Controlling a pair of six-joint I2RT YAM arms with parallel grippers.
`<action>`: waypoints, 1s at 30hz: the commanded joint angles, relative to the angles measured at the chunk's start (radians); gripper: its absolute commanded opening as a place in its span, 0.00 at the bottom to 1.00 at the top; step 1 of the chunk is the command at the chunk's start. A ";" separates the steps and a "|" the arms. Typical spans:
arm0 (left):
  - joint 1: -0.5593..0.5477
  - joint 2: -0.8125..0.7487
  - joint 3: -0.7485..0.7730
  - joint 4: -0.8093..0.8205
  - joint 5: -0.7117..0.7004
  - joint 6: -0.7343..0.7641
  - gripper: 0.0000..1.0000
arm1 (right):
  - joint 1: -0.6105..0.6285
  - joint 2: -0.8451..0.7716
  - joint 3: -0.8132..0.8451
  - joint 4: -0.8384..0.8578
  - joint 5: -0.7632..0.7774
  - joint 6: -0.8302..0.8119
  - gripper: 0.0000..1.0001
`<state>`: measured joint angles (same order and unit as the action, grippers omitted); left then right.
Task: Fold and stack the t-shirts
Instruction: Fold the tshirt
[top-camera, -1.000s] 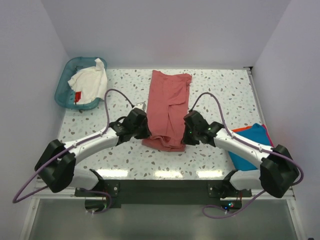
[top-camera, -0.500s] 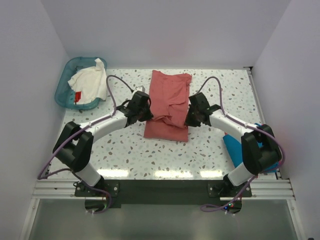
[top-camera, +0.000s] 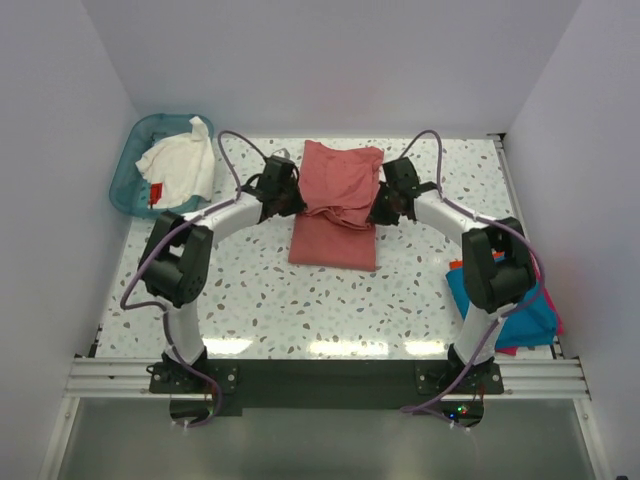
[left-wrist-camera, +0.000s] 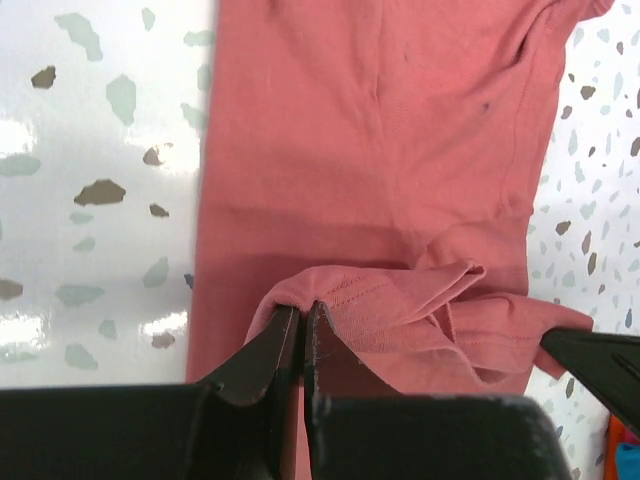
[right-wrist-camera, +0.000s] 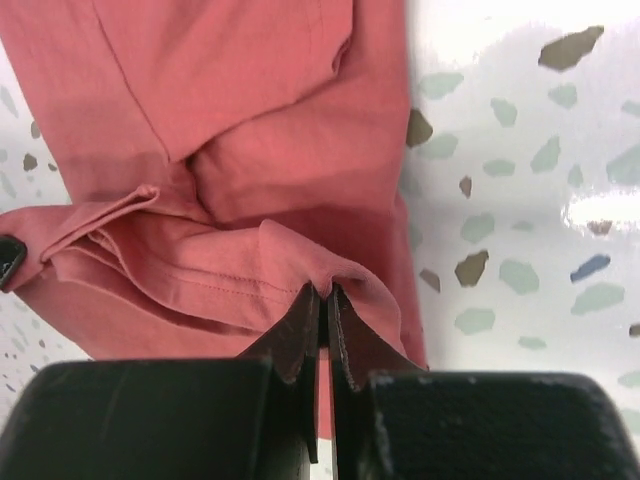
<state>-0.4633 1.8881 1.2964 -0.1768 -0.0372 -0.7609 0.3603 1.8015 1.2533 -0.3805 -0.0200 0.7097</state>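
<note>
The table (top-camera: 250, 290) holds a red shirt (top-camera: 337, 200) lying at its middle, running near to far, with its near hem doubled over onto the shirt's middle. A basket (top-camera: 128, 175) sits at the far left corner with a white shirt (top-camera: 180, 165) inside. A folded teal shirt (top-camera: 520, 318) lies at the near right. The left gripper (left-wrist-camera: 303, 315) is clenched on the hem's left corner and the right gripper (right-wrist-camera: 323, 295) on its right corner.

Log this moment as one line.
left tool: shut on salmon-red t-shirt hem | right tool: shut on same hem | hem held over shirt's middle | white t-shirt in basket
</note>
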 joint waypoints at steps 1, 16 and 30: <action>0.034 0.049 0.078 0.062 0.056 0.049 0.00 | -0.037 0.073 0.101 0.026 -0.052 -0.032 0.00; 0.086 -0.133 -0.049 0.112 0.065 0.101 0.68 | -0.101 -0.002 0.097 -0.018 -0.046 -0.133 0.61; -0.084 -0.150 -0.224 0.161 0.068 0.032 0.19 | 0.077 0.060 0.078 0.045 -0.004 -0.125 0.44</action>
<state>-0.5213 1.7058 1.0710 -0.0692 0.0410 -0.7181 0.4316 1.7817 1.2652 -0.3771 -0.0177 0.5995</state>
